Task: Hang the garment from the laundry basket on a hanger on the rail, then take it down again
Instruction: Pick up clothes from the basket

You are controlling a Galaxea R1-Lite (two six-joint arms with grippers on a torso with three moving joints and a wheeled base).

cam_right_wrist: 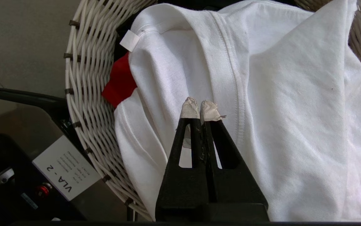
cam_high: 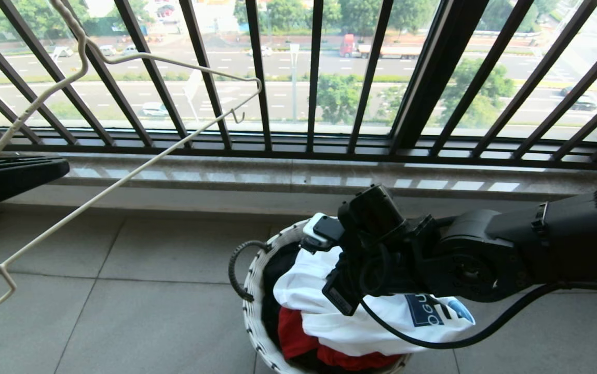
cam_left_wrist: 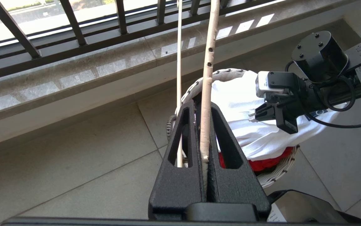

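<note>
- Right arm stretched in from the right side, reaching low over the laundry basket [cam_high: 250, 306] on the floor.
- Right gripper [cam_right_wrist: 201, 110] pointing down at the garment [cam_right_wrist: 293, 125], its two taped tips pressed tight together just above the white cloth; cannot tell if any cloth is pinched between them.
- Left gripper [cam_left_wrist: 203, 131] held up high on the left side, squeezed shut on the thick taped arm of the hanger [cam_high: 122, 179].
- Hanger tilted in the air in front of the window bars [cam_high: 361, 78], one little end hook low on the left, the other end hook up by the bars.
- Garment heaped on top of the basket, white, with its dark blue print [cam_high: 425, 310] showing at the right side and a small white tag [cam_right_wrist: 131, 40] near the neckband.
- Red cloth [cam_high: 298, 337] and some black cloth [cam_high: 277, 267] tucked under the garment, peeking out at the basket's near side.
- Basket standing on grey floor tiles [cam_high: 122, 311], near the stone sill [cam_high: 277, 176] below the window bars.
- A black robot part with a white label [cam_right_wrist: 66, 168] just beside the basket.
</note>
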